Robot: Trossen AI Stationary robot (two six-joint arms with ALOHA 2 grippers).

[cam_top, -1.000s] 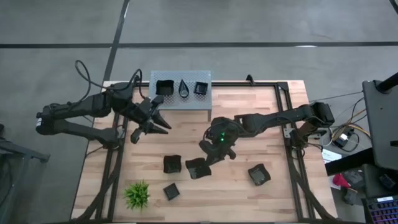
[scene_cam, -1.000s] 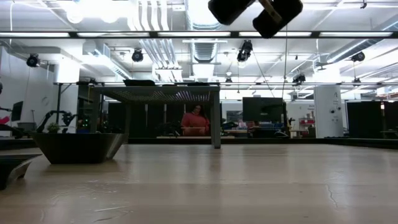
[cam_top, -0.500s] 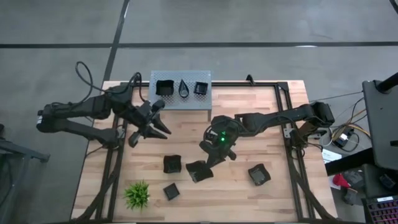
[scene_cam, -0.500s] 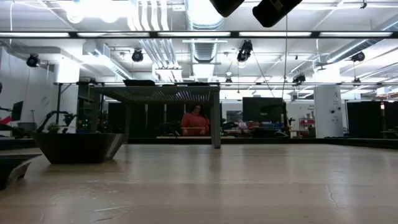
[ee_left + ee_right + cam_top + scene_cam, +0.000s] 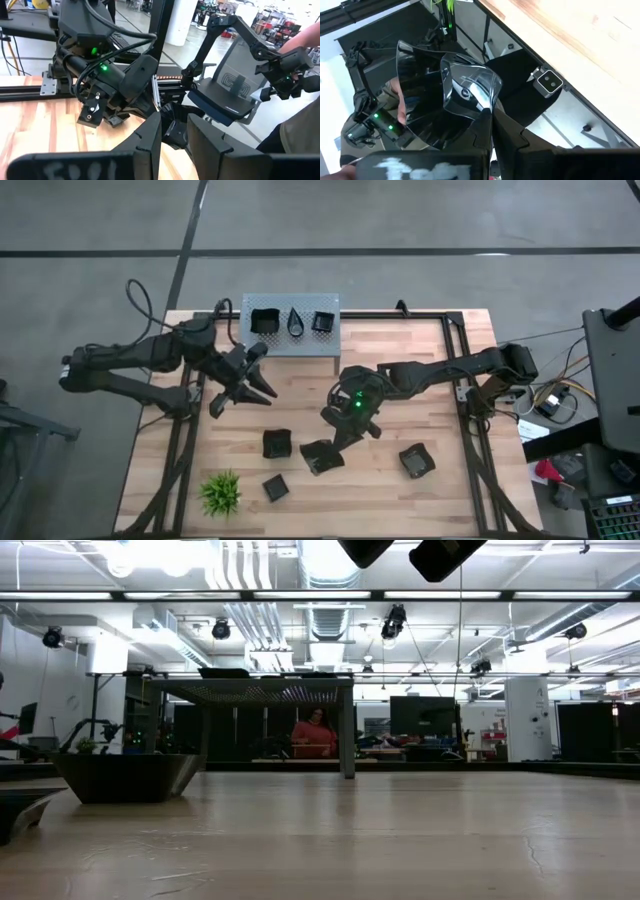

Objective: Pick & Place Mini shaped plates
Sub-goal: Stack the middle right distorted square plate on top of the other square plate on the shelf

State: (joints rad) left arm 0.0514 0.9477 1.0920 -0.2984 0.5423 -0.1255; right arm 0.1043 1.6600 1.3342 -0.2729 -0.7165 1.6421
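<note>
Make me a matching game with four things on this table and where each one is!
Things:
1. teardrop-shaped plate
2. spiky green plant
3. right pincer
4. left pincer

Places or states:
A. shut on a square black plate at its rim
B. on the grey tray, between two square plates
C. near the table's front left corner
D. holding nothing, just in front of the tray

Pairs: 1-B, 2-C, 3-A, 4-D
</note>
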